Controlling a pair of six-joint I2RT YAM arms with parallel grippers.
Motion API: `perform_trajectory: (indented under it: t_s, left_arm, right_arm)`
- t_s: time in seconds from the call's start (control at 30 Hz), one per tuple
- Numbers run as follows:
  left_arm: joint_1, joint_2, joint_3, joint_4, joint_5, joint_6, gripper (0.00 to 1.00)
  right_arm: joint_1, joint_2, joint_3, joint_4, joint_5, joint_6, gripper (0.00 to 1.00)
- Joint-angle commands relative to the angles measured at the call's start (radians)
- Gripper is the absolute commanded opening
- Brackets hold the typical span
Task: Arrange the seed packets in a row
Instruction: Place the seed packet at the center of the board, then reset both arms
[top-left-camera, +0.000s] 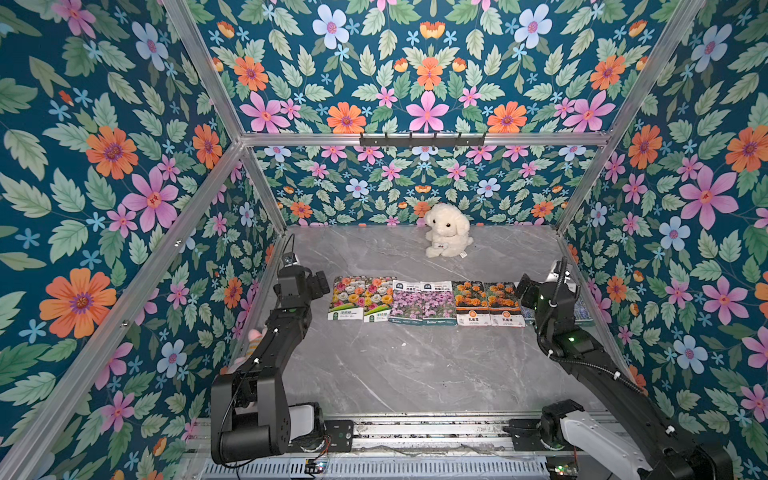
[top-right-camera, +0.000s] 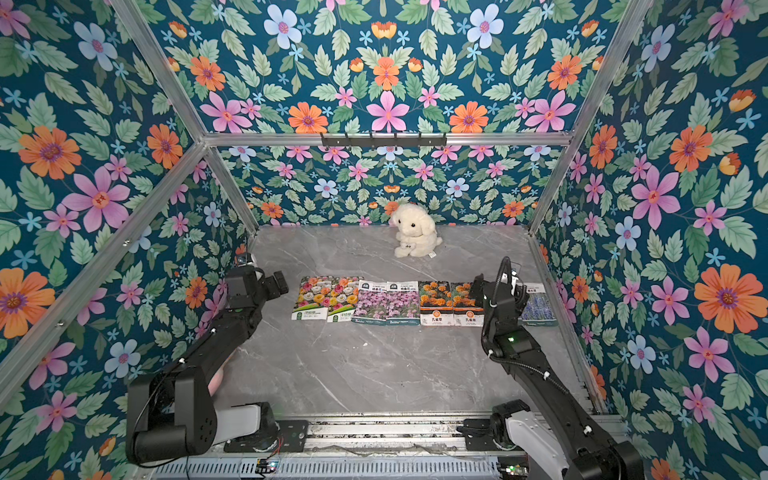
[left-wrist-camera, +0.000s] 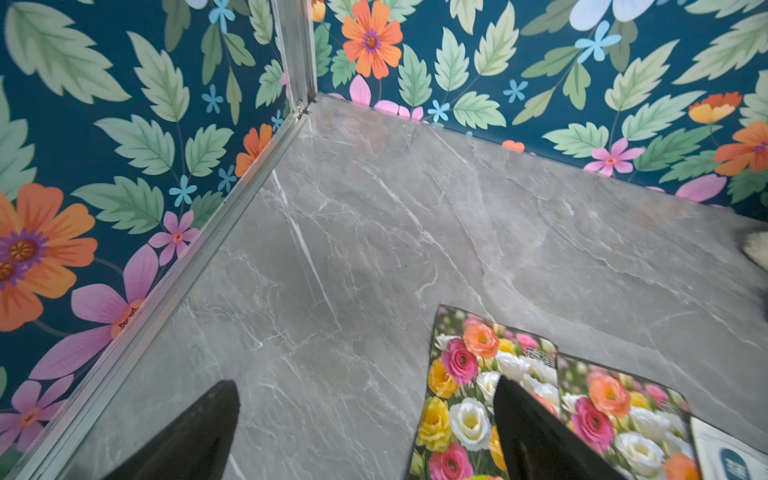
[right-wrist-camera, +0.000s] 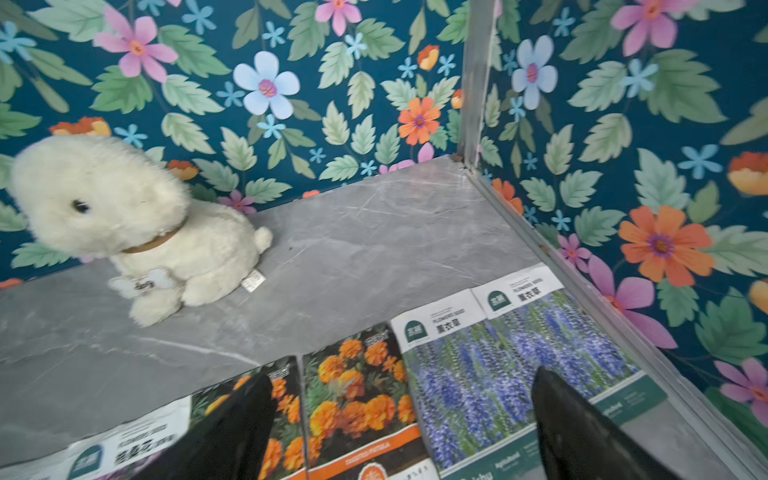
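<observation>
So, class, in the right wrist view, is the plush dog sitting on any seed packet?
No, the dog sits on the bare table, apart from the packets.

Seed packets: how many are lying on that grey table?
8, in one row. From the left end: two multicolour packets, two pink packets, two marigold packets, then two lavender packets, mostly hidden in the top views.
</observation>
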Motion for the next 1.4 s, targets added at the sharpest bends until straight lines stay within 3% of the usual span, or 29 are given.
perform_trajectory:
  t_s: [0.0, 0.13, 0.33, 0.6, 0.77, 0.93, 1.13, 1.37]
  left_arm:
    - [0.001, -0.015, -0.096, 0.281, -0.061, -0.018, 0.99]
    - [0.0, -0.026, -0.25, 0.469, -0.087, 0.018, 1.0]
    - [0.0, -0.018, -0.362, 0.604, -0.007, 0.123, 1.0]
    - [0.0, 0.131, -0.443, 0.971, 0.11, 0.13, 1.0]
    - [0.0, 0.262, -0.449, 1.112, 0.155, 0.142, 0.99]
    - [0.0, 0.328, -0.444, 1.168, 0.174, 0.151, 0.99]
    - [-0.003, 0.325, -0.41, 1.094, 0.174, 0.155, 1.0]
    - [-0.016, 0.329, -0.356, 0.993, 0.13, 0.157, 1.0]
  right_arm:
    - [-0.03, -0.043, -0.093, 0.154, 0.077, -0.04, 0.99]
    - [-0.092, -0.054, -0.193, 0.165, 0.062, -0.006, 0.99]
    - [-0.201, 0.011, -0.289, 0.308, -0.101, -0.025, 0.99]
    - [-0.223, 0.201, -0.329, 0.618, -0.286, -0.135, 0.99]
    - [-0.227, 0.304, -0.336, 0.774, -0.367, -0.191, 0.99]
    - [-0.26, 0.41, -0.35, 0.912, -0.435, -0.184, 0.99]
    - [-0.264, 0.573, -0.339, 1.066, -0.493, -0.207, 0.99]
    - [-0.264, 0.55, -0.25, 0.836, -0.403, -0.162, 0.99]
